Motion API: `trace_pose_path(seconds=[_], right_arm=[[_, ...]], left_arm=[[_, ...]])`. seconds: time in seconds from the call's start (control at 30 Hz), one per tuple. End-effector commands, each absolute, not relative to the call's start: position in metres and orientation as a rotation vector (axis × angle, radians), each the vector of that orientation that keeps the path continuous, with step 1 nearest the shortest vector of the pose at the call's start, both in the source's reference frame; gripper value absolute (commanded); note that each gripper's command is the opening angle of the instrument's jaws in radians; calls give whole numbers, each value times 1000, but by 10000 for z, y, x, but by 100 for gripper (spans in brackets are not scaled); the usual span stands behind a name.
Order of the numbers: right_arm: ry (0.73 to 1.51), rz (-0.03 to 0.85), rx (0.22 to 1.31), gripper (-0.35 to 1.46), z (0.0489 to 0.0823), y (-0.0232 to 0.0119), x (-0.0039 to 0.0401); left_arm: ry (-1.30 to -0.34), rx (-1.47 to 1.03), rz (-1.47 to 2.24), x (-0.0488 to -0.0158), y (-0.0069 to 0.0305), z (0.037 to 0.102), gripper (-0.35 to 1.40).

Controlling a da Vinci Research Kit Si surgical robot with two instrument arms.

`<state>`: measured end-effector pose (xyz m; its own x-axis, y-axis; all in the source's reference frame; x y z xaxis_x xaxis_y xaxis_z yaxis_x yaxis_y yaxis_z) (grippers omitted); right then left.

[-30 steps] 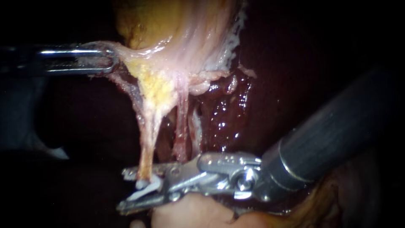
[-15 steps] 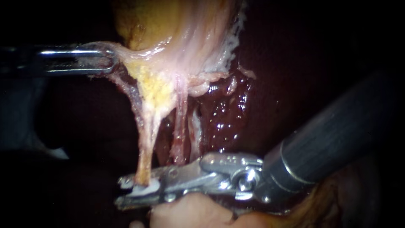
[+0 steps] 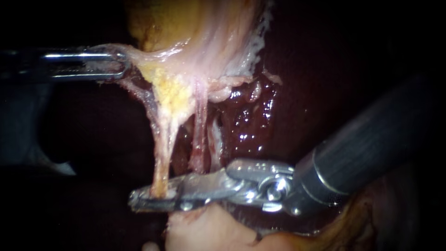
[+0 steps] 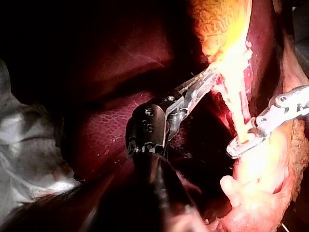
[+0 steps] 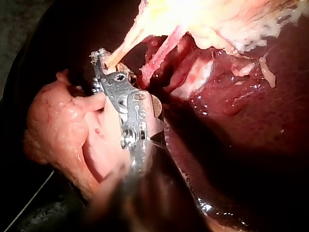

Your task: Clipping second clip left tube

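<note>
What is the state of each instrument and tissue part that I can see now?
left instrument: jaws shut on gallbladder.
right instrument: jaws shut on left tube.
left tube: stretched taut, squeezed at lower end.
gallbladder: edge drawn sideways, stretched.
liver: bare, wet, shining.

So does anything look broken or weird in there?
Nothing stands out. The right instrument's end effector is shut on the left tube, and the left instrument grips the gallbladder.
</note>
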<state>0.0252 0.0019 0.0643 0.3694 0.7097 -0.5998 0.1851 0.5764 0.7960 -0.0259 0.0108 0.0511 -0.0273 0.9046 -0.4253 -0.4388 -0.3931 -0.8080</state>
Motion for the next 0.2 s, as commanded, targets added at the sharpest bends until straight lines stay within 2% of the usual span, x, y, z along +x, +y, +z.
trace_pose_path(seconds=[0.03, 0.2], right_arm=[[1177, 408, 935, -35, 644, 19, 252], [1177, 406, 934, -35, 645, 18, 252]], left_arm=[[-576, -1185, 1637, -259, 108, 512, -35], [-576, -1185, 1637, -260, 109, 512, -35]])
